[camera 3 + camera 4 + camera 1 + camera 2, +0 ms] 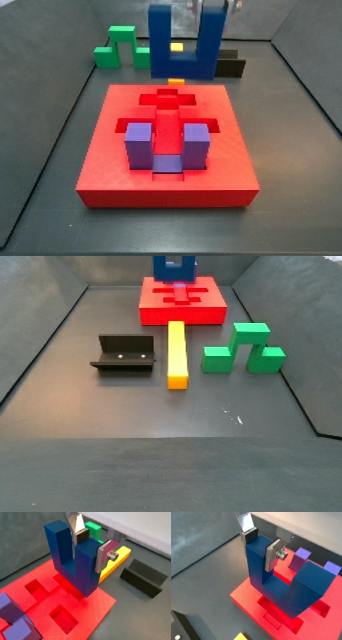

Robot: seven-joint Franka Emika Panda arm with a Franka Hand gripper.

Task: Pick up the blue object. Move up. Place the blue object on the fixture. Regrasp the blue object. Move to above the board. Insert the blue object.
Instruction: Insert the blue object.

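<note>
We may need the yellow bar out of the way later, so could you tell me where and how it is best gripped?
Grip the yellow bar across its narrow width near mid-length, coming from straight above: it lies flat and long, with free floor on both long sides. The gripper is shut on the blue object.

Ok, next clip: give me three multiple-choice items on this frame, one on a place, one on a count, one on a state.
1. Where is the blue U-shaped block?
A. In the black fixture
B. Over the far end of the red board, in the gripper
C. On the floor beside the green stepped block

2. How many pieces are seated in the red board?
A. None
B. One
C. Three

3. How are the jaws of the gripper?
A. Wide open, holding nothing
B. Shut on the yellow bar
C. Shut on one prong of the blue block

Key: B, since a side view shows the block over the board's far edge and the fixture empty. B, as only the purple U-shaped block sits in a recess. C, because both wrist views show silver finger plates either side of one prong, while the yellow bar lies on the floor.
</note>
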